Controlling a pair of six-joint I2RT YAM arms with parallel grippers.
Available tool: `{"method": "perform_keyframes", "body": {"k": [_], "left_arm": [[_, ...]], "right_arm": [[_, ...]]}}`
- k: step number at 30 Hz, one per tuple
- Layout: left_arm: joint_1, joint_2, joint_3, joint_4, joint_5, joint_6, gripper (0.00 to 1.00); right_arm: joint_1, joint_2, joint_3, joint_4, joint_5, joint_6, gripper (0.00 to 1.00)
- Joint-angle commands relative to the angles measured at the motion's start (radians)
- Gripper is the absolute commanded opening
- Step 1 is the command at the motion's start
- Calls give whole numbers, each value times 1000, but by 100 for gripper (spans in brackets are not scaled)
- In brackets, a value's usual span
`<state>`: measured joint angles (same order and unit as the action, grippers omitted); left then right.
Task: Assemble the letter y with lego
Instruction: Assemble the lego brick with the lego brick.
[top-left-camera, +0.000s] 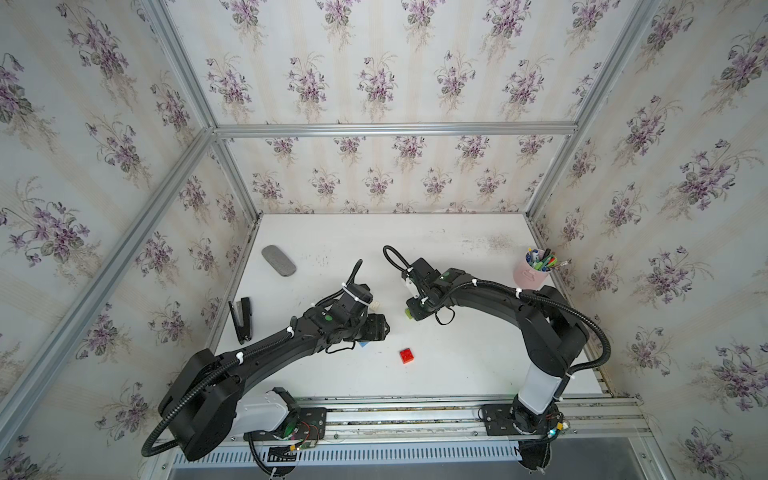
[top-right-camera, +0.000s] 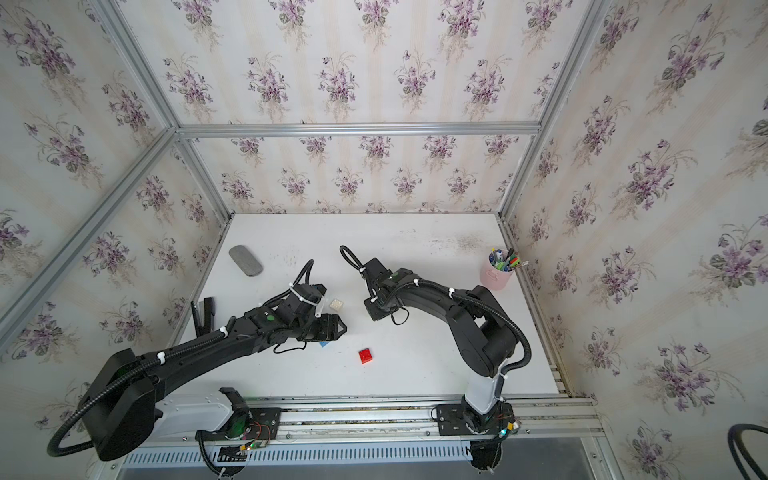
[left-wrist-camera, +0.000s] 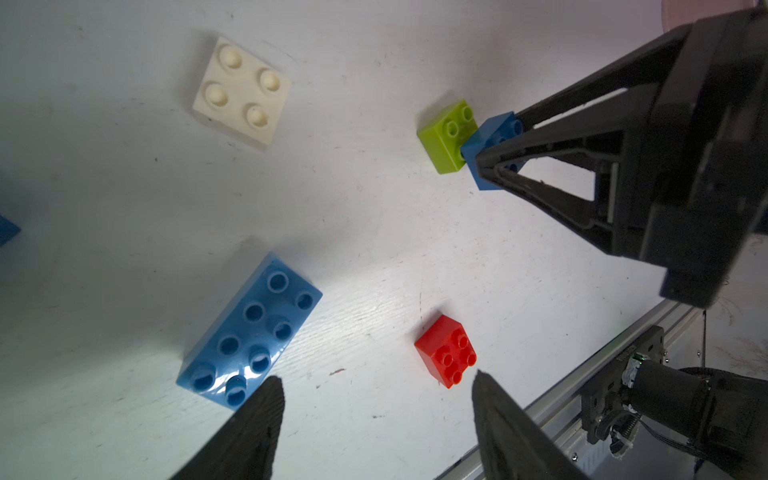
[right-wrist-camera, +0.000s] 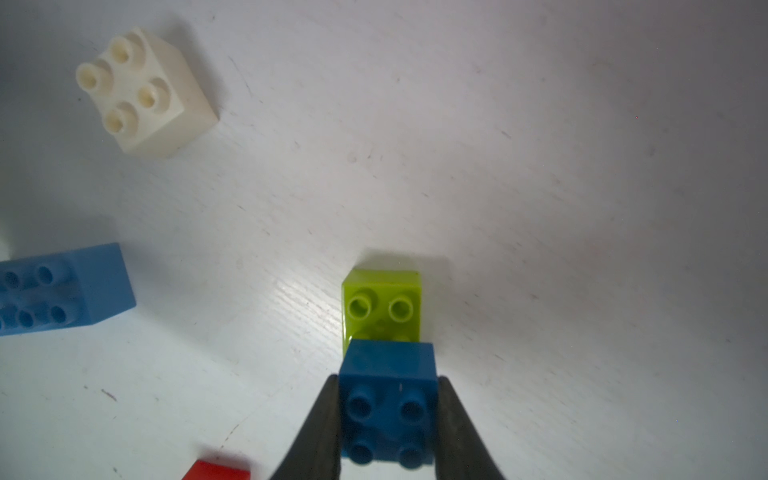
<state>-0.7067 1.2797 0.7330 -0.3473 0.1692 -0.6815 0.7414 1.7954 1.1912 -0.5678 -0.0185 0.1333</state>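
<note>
My right gripper (right-wrist-camera: 387, 377) is shut on a dark blue brick (right-wrist-camera: 388, 399), whose far edge overlaps the near half of the lime green brick (right-wrist-camera: 381, 305) on the table. Whether the two are pressed together I cannot tell. The left wrist view shows this pair, dark blue brick (left-wrist-camera: 490, 133) and green brick (left-wrist-camera: 444, 137), beside the right gripper (left-wrist-camera: 494, 160). My left gripper (left-wrist-camera: 376, 382) is open and empty above the table, between the long light blue brick (left-wrist-camera: 249, 332) and the red brick (left-wrist-camera: 446, 351). The white brick (left-wrist-camera: 241, 91) lies apart. A second dark blue brick (left-wrist-camera: 6, 230) shows at the picture's edge.
A grey oval pad (top-left-camera: 279, 260) and a black stapler (top-left-camera: 241, 318) lie near the left wall. A pink cup of pens (top-left-camera: 534, 272) stands at the back right. An aluminium rail (top-left-camera: 415, 409) runs along the front edge. Papered walls close three sides.
</note>
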Motion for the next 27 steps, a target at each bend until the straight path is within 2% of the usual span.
{"method": "perform_keyframes", "body": {"k": [1,13,27], "left_arm": [[1,4,-4,12,3,-10,73],[1,6,-11,18,3,-14,73],[1,-5,-21,21,3,-15,73]], "right_arm": [[0,13,4,-18,-5,-9,24],[2,42,10,-59,18,-3,23],[2,192,81,-177,36,11,19]]}}
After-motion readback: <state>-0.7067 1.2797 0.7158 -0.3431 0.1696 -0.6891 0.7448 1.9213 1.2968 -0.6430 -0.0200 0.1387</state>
